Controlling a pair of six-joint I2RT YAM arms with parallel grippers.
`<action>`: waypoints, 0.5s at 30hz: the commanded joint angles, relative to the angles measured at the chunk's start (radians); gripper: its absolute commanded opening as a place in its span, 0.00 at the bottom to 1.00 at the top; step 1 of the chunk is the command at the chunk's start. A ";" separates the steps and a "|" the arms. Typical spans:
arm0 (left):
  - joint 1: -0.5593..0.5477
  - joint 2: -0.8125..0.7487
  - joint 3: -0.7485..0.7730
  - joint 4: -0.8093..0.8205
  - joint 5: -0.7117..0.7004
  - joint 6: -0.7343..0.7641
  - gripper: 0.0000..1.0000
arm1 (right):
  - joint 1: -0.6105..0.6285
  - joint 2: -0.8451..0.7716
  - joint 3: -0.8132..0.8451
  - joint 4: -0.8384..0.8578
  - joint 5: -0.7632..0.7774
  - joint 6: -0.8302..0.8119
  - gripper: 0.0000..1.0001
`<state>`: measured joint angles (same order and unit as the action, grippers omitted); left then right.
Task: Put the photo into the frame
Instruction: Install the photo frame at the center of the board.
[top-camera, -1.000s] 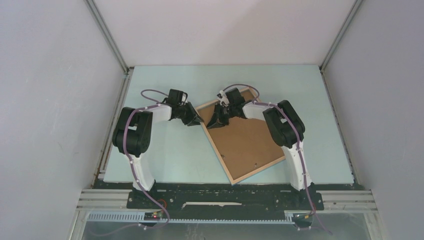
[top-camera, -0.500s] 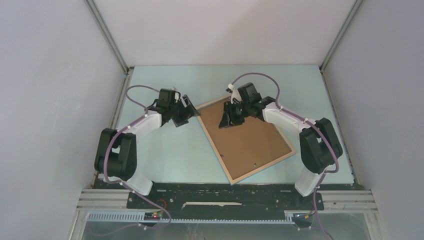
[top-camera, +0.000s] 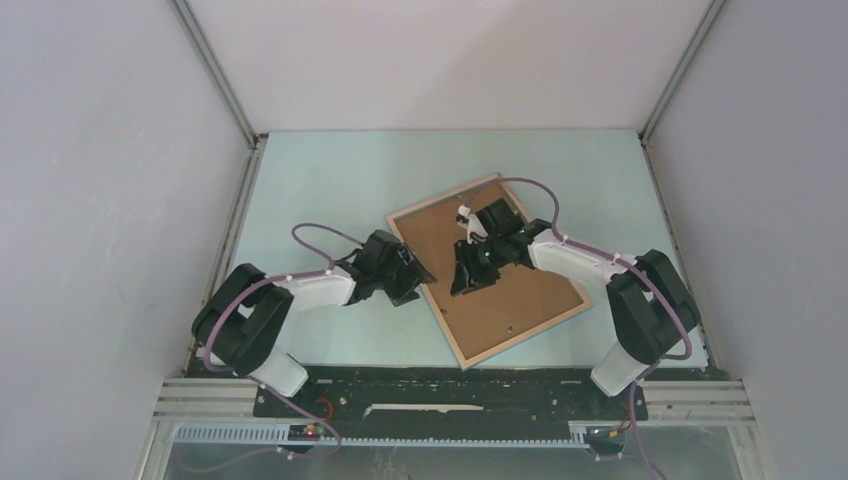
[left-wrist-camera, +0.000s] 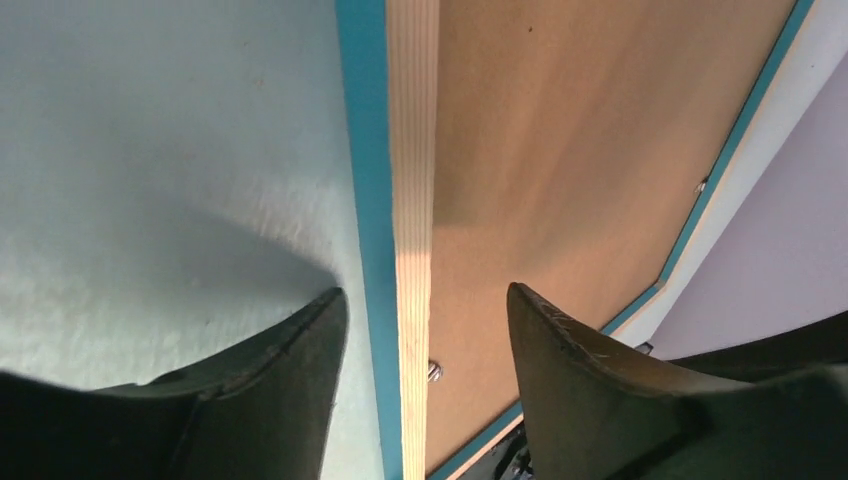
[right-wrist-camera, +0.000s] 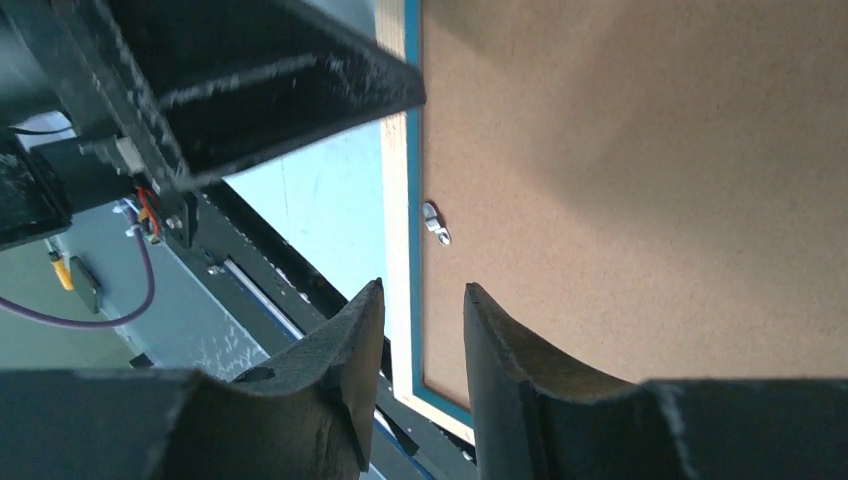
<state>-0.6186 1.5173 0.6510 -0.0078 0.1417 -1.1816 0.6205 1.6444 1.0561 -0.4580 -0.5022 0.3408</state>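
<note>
The frame (top-camera: 525, 337) lies back-up and skewed on the table, with a light wood rim and a blue edge. A brown backing board (top-camera: 505, 300) fills it. My left gripper (top-camera: 418, 278) is at the frame's left side. In the left wrist view it (left-wrist-camera: 425, 290) is open and straddles the wood rim (left-wrist-camera: 412, 150) without touching it. My right gripper (top-camera: 463, 283) hovers over the backing board (right-wrist-camera: 650, 200), open by a narrow gap (right-wrist-camera: 424, 286) with nothing between its fingers, near the rim (right-wrist-camera: 395, 200). The photo is out of view.
Small metal turn clips (right-wrist-camera: 435, 222) (left-wrist-camera: 433, 372) sit along the board's edge. The pale green table (top-camera: 330, 180) ends in a black rail (top-camera: 450, 395) at the near side. Grey walls close in the left, right and back.
Both grippers have opened. The left arm has swung from the frame's far corner down along its left edge. The right gripper has moved nearer over the backing board.
</note>
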 joint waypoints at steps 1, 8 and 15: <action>-0.003 0.097 -0.002 0.113 -0.010 -0.096 0.58 | 0.043 -0.035 -0.038 0.016 0.074 -0.009 0.42; 0.025 0.159 0.062 0.042 -0.057 0.037 0.21 | 0.060 0.058 -0.085 0.224 0.002 0.088 0.32; 0.093 0.207 0.182 -0.122 -0.030 0.262 0.01 | 0.021 0.153 -0.085 0.339 -0.060 0.126 0.31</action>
<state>-0.5777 1.6775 0.7727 0.0097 0.1883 -1.1137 0.6666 1.7649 0.9707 -0.2356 -0.5087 0.4240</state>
